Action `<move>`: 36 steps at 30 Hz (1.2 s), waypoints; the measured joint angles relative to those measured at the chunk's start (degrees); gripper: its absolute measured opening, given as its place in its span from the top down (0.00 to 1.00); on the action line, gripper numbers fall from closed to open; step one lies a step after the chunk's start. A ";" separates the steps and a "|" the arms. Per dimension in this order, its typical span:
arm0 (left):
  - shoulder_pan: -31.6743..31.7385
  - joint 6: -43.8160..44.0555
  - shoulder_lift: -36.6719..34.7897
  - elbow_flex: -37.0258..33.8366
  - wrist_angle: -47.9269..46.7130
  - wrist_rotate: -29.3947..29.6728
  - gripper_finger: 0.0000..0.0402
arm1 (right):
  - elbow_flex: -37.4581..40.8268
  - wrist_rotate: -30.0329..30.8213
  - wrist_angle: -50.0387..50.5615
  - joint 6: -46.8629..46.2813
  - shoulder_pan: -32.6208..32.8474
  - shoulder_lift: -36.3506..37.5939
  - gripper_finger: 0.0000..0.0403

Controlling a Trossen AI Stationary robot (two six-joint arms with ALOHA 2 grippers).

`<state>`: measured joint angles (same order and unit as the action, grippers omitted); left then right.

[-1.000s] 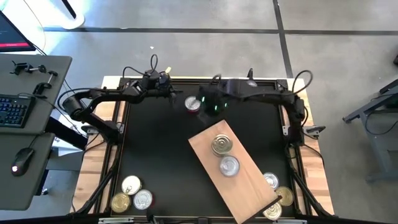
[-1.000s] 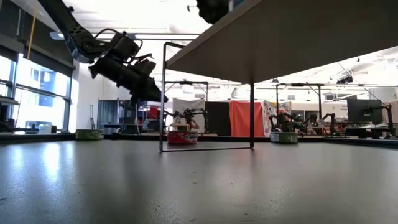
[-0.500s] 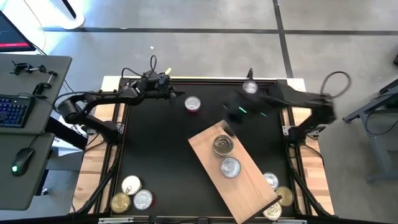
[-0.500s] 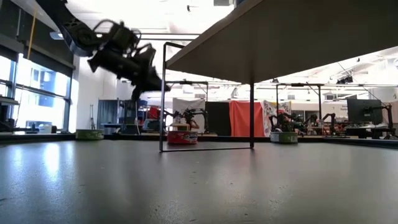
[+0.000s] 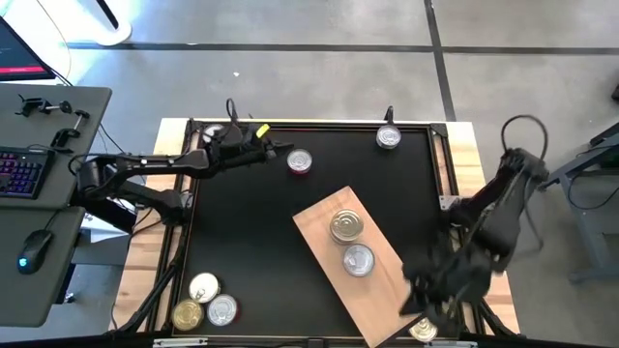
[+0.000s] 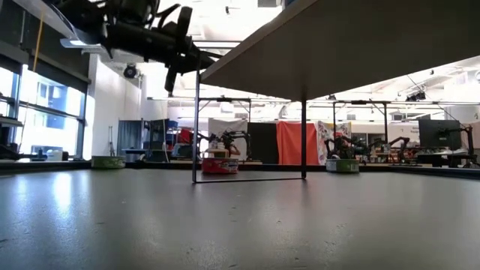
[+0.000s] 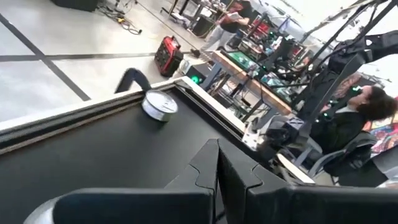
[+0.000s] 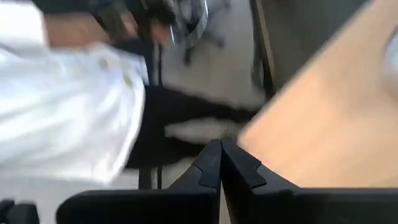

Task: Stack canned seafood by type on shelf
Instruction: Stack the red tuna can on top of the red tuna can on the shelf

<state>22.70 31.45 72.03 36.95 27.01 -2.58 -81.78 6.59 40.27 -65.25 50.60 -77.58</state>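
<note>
- My right gripper (image 5: 426, 290) hangs at about five o'clock on the table, over the near end of the shelf (image 5: 319, 232), fingers pressed together and empty.
- My left gripper (image 5: 276, 152) sits at about eleven o'clock, jaws together too, holding nothing, just beside a red-sided can (image 5: 300, 161).
- On the shelf two cans lie side by side, unstacked: a gold-lidded can (image 5: 345, 226) and a silver-lidded can (image 5: 358, 259).
- Three more wait at seven o'clock (image 5: 205, 302), a few at five o'clock (image 5: 422, 329) partly hidden under my right arm, and a lone one at one o'clock (image 5: 388, 138).
- As I judge it, I'm about to fetch one of those five o'clock cans.
- To do that well I should part my fingers before descending, straddle the rim squarely, and match lid colour before stacking.
</note>
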 joint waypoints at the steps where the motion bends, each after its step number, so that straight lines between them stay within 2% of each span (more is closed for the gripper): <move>1: -1.10 0.02 0.00 0.02 0.10 1.13 1.00 | 0.00 -1.75 0.17 -1.82 1.42 -1.51 1.00; 7: -5.02 -0.03 0.02 0.02 -0.26 6.43 1.00 | -2.56 -7.64 -0.51 -11.02 8.35 -11.08 1.00; 11: -5.53 -0.10 0.02 0.02 -0.20 6.70 1.00 | -5.02 -7.26 0.55 -14.56 10.39 -16.98 1.00; 16: -5.37 -2.68 0.02 0.02 -0.58 6.90 1.00 | -7.93 -6.08 7.84 -17.59 10.55 -23.31 1.00; 23: -1.57 -3.18 0.02 0.00 -7.71 7.18 1.00 | -9.33 3.43 15.00 -25.87 9.47 -24.34 1.00; 28: 1.71 -6.03 0.04 0.00 -17.81 1.11 1.00 | -9.40 3.92 19.48 -27.32 7.70 -24.22 1.00; 32: 3.54 -8.65 0.04 0.00 -25.19 0.71 1.00 | -9.40 4.12 24.51 -27.35 5.03 -24.22 1.00; 36: 4.92 -10.97 0.04 -0.05 -27.16 0.66 1.00 | -9.40 4.41 30.44 -27.32 2.01 -24.06 1.00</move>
<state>27.62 20.48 72.07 36.91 -0.16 -1.91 -91.18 11.00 70.70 -92.58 52.60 -101.64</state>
